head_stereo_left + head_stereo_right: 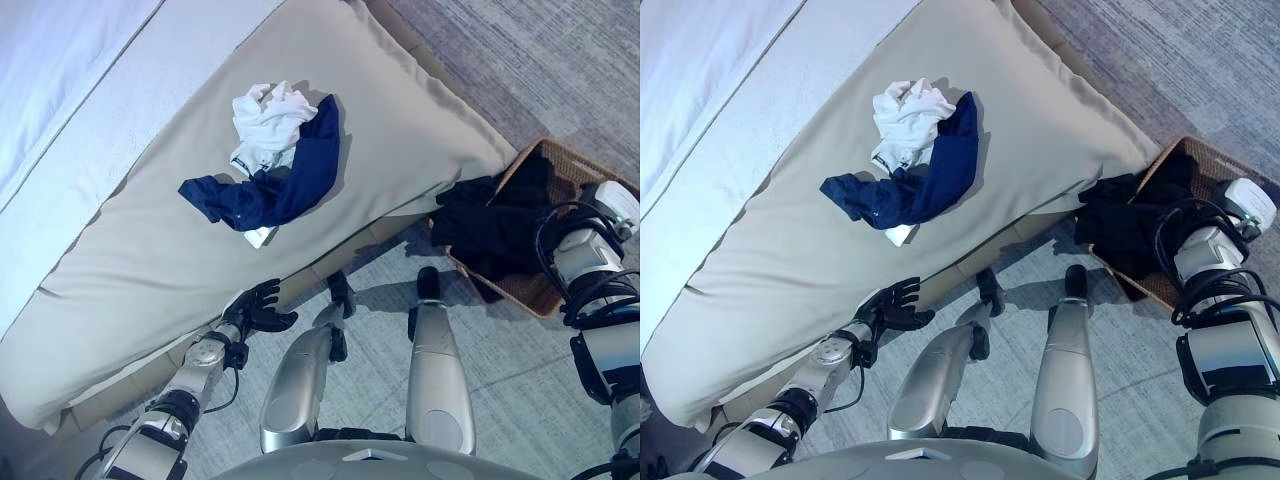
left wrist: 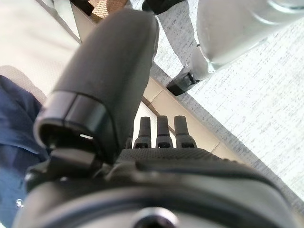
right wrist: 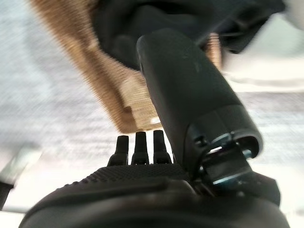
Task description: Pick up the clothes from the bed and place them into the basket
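A white garment (image 1: 268, 120) and a navy garment (image 1: 285, 185) lie crumpled together on the beige bed cover (image 1: 140, 270). The navy garment also shows in the left wrist view (image 2: 14, 118). My left hand (image 1: 255, 305) is open and empty at the bed's near edge, short of the navy garment. A woven brown basket (image 1: 592, 172) stands on the floor at the right. A black garment (image 1: 490, 225) lies in it and hangs over its rim toward the bed. My right hand (image 3: 142, 185) is above the basket (image 3: 118, 90), fingers straight, holding nothing.
White bedding (image 1: 60, 70) covers the far left of the bed. Grey carpet (image 1: 520, 380) lies between the bed corner and the basket.
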{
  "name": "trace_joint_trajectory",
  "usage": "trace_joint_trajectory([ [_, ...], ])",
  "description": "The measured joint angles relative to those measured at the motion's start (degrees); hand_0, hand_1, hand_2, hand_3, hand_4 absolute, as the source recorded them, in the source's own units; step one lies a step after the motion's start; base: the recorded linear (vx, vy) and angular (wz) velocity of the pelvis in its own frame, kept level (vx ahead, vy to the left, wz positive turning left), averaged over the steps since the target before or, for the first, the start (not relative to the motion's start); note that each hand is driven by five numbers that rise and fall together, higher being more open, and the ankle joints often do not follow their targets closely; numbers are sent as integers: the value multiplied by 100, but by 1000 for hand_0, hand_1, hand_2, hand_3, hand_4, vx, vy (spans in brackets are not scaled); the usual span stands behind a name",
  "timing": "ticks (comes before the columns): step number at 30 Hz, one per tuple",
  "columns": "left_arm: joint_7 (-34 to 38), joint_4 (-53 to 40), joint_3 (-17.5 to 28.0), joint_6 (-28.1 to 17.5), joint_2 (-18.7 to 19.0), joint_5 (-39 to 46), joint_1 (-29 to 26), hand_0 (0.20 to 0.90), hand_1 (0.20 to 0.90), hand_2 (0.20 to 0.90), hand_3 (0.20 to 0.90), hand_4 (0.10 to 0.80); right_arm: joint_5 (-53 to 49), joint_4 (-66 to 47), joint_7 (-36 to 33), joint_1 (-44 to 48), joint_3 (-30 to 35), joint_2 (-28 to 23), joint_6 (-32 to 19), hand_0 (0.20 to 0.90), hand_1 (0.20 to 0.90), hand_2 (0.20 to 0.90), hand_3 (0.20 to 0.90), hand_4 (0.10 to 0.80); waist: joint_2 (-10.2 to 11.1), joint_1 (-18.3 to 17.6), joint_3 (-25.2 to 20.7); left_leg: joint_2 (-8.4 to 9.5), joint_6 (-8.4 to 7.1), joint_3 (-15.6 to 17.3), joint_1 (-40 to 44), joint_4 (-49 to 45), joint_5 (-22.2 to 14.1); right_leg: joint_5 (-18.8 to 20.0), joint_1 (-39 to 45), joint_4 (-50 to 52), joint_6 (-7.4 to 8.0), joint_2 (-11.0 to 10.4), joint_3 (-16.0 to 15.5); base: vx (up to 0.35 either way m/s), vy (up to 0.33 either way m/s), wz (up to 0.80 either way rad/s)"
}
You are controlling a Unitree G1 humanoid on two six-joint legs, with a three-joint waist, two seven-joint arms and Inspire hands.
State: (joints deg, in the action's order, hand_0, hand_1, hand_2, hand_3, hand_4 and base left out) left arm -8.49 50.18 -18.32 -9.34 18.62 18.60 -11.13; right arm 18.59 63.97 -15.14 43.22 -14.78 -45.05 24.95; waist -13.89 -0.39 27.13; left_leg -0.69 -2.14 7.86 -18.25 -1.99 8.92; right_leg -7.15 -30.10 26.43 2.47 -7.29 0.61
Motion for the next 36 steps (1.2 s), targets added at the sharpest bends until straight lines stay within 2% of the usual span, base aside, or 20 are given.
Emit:
trace_joint_trajectory([
  [3,-29,-42,6,38,40,-1,25,900,900,900,900,800,202,356,478,-172,-9,-159,275,900,900,900,900,800,-19,44,-14,-42,-12,-169,214,160,63,16,355,-229,4,6,-216,38,-38,24],
  [6,-40,-178,8,70,67,-3,159,900,900,900,900,800,201,178,458,-353,87,-392,352,900,900,900,900,800,-18,40,-14,-69,-4,-281,383,270,74,66,677,-498,26,17,-360,63,-28,16],
  [9,-20,-184,23,211,65,-5,231,900,900,900,900,800,165,-980,256,-451,159,-712,310,900,900,900,900,800,-17,-21,-13,-139,11,-314,583,450,97,306,1070,-995,74,113,-448,97,82,1],
  [11,6,-235,73,297,27,-4,244,900,900,900,900,800,202,-2158,126,-475,345,-948,211,900,900,900,900,800,-14,-31,-12,-139,17,-351,715,499,102,415,1331,-1269,99,131,-498,139,186,7],
  [13,33,-216,198,333,-39,-4,284,900,900,900,900,800,453,-3144,120,-487,486,-986,-27,900,900,900,900,800,-2,-75,-7,-129,18,-409,886,567,97,443,1589,-1441,110,123,-574,126,197,16],
  [15,43,-204,518,389,-162,-7,335,900,900,900,900,800,648,-4021,164,-491,503,-990,-370,900,900,900,900,800,53,-18,-12,-119,48,-453,997,580,68,443,1774,-1551,110,121,-619,113,159,13],
  [17,84,-148,666,430,-209,-11,343,900,900,900,900,800,743,-4398,234,-489,436,-982,-774,900,900,900,900,800,170,80,-50,-114,51,-501,1038,562,52,443,1863,-1570,110,119,-662,77,122,13],
  [18,94,-87,756,438,-204,-21,366,900,900,900,900,800,748,-4512,323,-479,275,-964,-1054,900,900,900,900,800,329,188,-127,-118,52,-567,1038,549,51,443,1913,-1595,111,114,-744,61,146,29],
  [23,123,349,772,482,-132,-57,426,900,900,900,900,800,747,-3986,853,-291,-490,-487,-1542,900,900,900,900,800,1052,606,-416,-77,25,-932,961,272,31,386,2198,-1660,129,41,-1192,-9,138,42],
  [24,127,360,690,485,-115,-52,431,900,900,900,900,800,750,-3762,914,-100,-644,-358,-1583,900,900,900,900,800,1121,780,-433,-43,0,-1033,833,182,-30,323,2192,-1633,139,11,-1330,-58,63,57],
  [27,136,369,581,500,-70,-32,411,900,900,900,900,800,735,-2930,874,562,-1107,-18,-1471,900,900,900,900,800,1151,1066,-416,8,-20,-1300,494,-23,-49,320,2113,-1629,138,-16,-1608,-37,17,52],
  [30,143,366,490,543,144,12,357,900,900,900,900,800,631,-2067,776,1160,-1542,287,-1262,900,900,900,900,800,1212,1578,-344,25,-50,-1572,152,-94,-51,316,1967,-1623,138,-13,-1899,56,43,53],
  [31,146,369,493,541,252,85,353,900,900,900,900,800,551,-1794,675,1376,-1579,431,-1199,900,900,900,900,800,1226,1771,-224,50,-103,-1698,76,-122,-84,257,1964,-1612,176,-26,-2021,87,32,56],
  [36,184,366,462,542,481,293,357,900,900,900,900,800,279,-1297,181,2041,-1611,703,-908,900,900,900,900,800,1313,2244,169,214,-101,-1969,-328,-233,-29,212,1729,-1423,219,-204,-2298,27,65,41],
])
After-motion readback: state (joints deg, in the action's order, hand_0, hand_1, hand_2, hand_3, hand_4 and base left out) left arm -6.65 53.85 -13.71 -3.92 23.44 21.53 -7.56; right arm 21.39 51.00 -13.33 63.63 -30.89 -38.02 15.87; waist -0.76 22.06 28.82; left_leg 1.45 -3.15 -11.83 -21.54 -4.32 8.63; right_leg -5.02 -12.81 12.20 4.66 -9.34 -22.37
